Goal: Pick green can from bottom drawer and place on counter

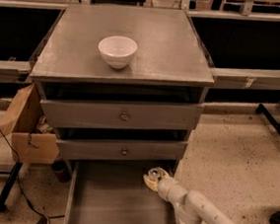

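Observation:
The bottom drawer (106, 200) is pulled open below the two upper drawers, and its grey floor is bare where it shows. My gripper (153, 177) is at the drawer's back right corner, low under the middle drawer, on the end of the white arm (204, 217) that comes in from the lower right. A small shiny round shape sits at the gripper's tip; I cannot tell whether it is the green can's top. No dark green can body shows anywhere. The counter (171, 47) is the flat grey top of the cabinet.
A white bowl (117, 51) stands on the counter, left of middle. The two upper drawers (124, 116) are shut. A cardboard box (26, 133) hangs at the cabinet's left, with a dark reddish-brown cylinder (61, 170) on the floor below it. Black stand legs (277, 122) lie at right.

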Robot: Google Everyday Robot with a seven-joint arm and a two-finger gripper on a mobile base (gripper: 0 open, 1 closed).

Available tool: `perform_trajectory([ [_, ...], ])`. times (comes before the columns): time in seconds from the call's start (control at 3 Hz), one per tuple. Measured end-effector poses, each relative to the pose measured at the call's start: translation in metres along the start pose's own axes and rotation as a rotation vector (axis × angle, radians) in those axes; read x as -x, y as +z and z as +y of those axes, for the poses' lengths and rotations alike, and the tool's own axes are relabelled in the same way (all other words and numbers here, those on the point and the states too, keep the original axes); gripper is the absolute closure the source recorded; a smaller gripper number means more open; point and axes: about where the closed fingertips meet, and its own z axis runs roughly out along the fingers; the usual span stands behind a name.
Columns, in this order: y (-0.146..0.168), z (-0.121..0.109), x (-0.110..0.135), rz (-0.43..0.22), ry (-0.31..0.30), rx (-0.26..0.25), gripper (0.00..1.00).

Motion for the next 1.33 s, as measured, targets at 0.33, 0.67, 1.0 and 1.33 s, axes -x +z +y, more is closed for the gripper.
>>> perform_trajectory([
  [0.33,-0.05,0.016,0.021,0.045,-0.029,0.006,1.0],
  [0.67,-0.09,0.068,0.051,0.083,-0.09,0.11,1.0],
  [1.0,-0.132,0.115,0.098,0.095,-0.183,0.172,1.0],
  [1.33,-0.172,0.153,0.15,0.104,-0.258,0.158,1.0],
])
